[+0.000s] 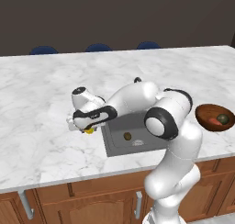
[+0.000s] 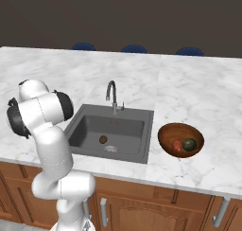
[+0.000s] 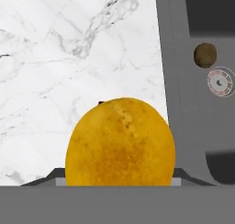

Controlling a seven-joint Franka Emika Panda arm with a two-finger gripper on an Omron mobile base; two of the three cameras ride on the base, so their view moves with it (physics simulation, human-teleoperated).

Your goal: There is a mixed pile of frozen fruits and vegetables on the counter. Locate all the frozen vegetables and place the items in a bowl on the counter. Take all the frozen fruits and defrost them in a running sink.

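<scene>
My gripper (image 1: 87, 128) hangs just over the counter (image 1: 41, 94), left of the sink (image 1: 118, 126), shut on the yellow-orange ball (image 1: 89, 131). That ball (image 3: 120, 145) looms large in the hand view and covers most of both finger tips. The olive-brown ball (image 1: 127, 136) (image 2: 103, 139) (image 3: 205, 54) lies on the sink floor beside the round drain (image 3: 219, 82). The reddish-brown bowl (image 1: 205, 111) (image 2: 180, 128) stands right of the sink. Inside it are the red-orange piece (image 1: 213, 121) (image 2: 177, 146) and the dark green ball (image 1: 223, 119) (image 2: 189, 144).
A curved dark faucet (image 2: 111, 94) rises behind the basin (image 2: 113, 126). Three blue chair backs (image 2: 134, 48) show past the far counter edge. Brown cabinet fronts (image 2: 156, 206) run under the near edge. White marble (image 2: 198, 88) stretches on both sides of the sink.
</scene>
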